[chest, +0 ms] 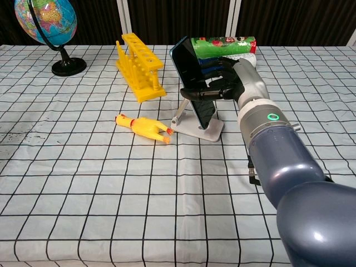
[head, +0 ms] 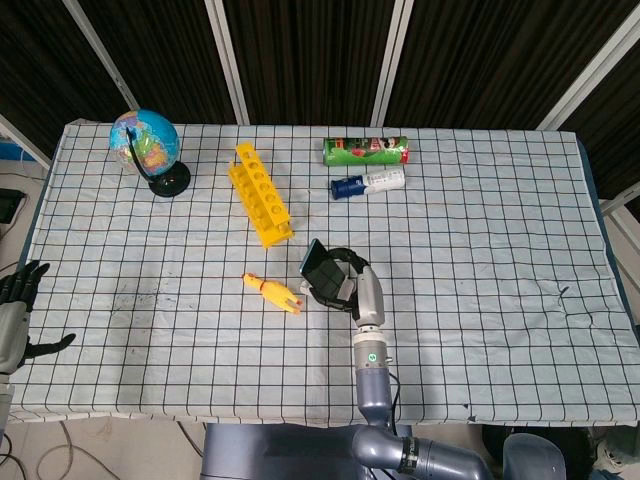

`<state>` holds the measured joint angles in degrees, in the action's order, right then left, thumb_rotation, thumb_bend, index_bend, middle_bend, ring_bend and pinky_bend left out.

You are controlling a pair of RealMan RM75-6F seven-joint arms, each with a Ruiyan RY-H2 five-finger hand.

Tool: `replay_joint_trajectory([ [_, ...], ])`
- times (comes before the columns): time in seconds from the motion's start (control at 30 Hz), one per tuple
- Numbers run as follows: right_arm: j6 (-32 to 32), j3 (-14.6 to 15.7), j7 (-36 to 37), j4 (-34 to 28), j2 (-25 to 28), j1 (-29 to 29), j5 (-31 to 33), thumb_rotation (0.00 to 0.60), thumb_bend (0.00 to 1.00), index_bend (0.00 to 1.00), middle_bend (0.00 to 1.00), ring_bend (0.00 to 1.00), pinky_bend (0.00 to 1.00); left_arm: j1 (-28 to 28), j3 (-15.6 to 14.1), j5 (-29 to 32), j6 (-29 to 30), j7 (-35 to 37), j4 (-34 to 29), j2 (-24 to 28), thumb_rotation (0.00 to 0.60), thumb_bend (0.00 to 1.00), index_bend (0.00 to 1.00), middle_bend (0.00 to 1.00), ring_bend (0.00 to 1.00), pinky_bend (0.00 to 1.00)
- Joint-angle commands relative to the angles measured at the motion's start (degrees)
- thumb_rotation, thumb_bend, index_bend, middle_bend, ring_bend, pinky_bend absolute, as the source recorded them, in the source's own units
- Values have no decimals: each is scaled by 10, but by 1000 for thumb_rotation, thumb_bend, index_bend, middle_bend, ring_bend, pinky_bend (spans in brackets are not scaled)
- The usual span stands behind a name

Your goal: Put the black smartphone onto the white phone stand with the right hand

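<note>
Black smartphone (chest: 192, 78) sits gripped in the right hand (chest: 222, 80), on the white phone stand (chest: 203, 129).

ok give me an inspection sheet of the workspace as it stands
surface: table under a white cloth with a black grid
job's things: black smartphone tilted on the white phone stand
clutter: globe, yellow rack, rubber chicken, green can, blue-capped bottle
hands: right hand grips the phone; left hand at the table edge, holds nothing
cables: several on the floor near the front-left corner
surroundings: dark curtain behind
</note>
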<state>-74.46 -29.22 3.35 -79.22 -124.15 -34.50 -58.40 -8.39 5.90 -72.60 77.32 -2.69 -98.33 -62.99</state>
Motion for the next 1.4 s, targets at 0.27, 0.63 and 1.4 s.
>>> replay_joint_trajectory([
  [0.27, 8, 1, -12, -4, 2, 1, 7, 600, 125, 247, 277, 179, 139, 0, 0, 0, 1, 1, 0, 0, 600, 0, 0, 0, 0, 0],
  [0.63, 18, 9, -24, -19, 13, 5, 7, 600, 14, 0, 6, 31, 137, 0, 0, 1, 1, 1, -1, 1, 600, 0, 0, 0, 0, 0],
  [1.4, -10, 164, -76, -213, 396, 164, -127, 600, 46, 0, 0, 0, 138, 5, -4, -19, 26, -28, 6, -13, 600, 0, 0, 0, 0, 0],
])
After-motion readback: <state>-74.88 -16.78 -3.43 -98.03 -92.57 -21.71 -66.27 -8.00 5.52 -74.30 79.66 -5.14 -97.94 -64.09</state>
